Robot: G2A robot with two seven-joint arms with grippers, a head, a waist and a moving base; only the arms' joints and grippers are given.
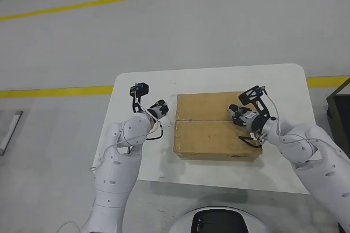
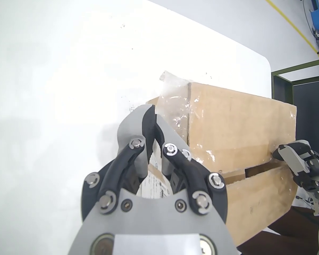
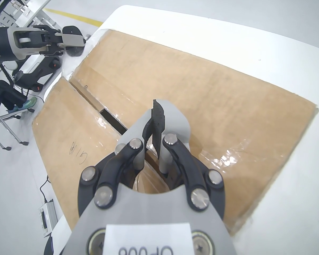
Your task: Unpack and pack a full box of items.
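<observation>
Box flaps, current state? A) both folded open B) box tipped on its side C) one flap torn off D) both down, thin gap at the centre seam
D: the cardboard box sits upright with both top flaps down, and a dark slit shows along the centre seam below the right gripper.

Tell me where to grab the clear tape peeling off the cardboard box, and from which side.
Pinch the clear tape by its free upper edge, which stands away from the cardboard box's end wall at the seam. Come from the left gripper's side: that end faces it, and the loose edge curls outward there, likely easy to catch.
</observation>
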